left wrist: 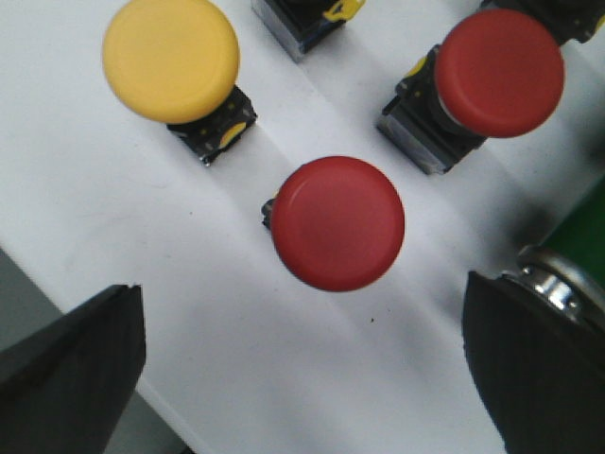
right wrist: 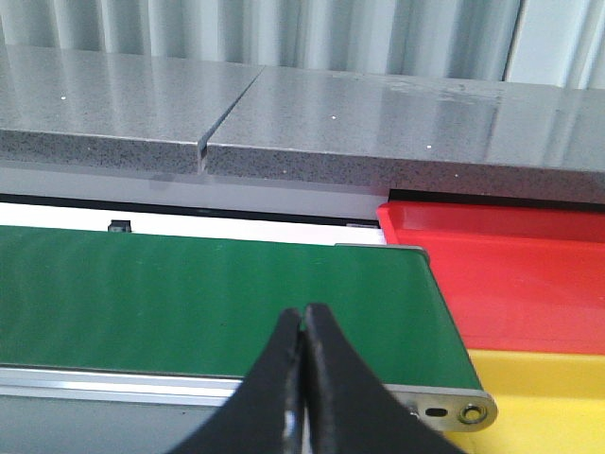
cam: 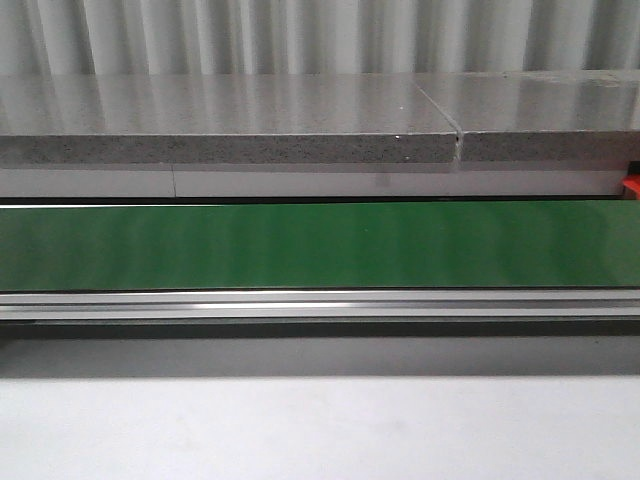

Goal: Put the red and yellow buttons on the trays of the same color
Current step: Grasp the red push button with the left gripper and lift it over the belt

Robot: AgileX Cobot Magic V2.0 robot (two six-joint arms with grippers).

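L gripper (left wrist: 302,378) hangs spread wide over a white table (left wrist: 123,236), nothing in it, as I line up on the nearest red button (left wrist: 338,222), which sits between the fingers (left wrist: 71,355). Beyond it on the same table: a yellow button (left wrist: 171,59) to one side, a 2nd red one (left wrist: 499,72) to the other, plus the base of another unit (left wrist: 301,21) cut off at the frame edge. To do this well, I'd centre the cap between the fingers, drop straight & close on the cap or stem w/o nudging the neighbours. R gripper (right wrist: 303,331) is pinched closed, empty, near the green belt (right wrist: 208,298). Past the belt's end lie the yellow tray (right wrist: 544,397), then the red tray (right wrist: 510,274), touching; grey slab (right wrist: 284,113) at the back. Front view shows the belt & slab only, no arms.
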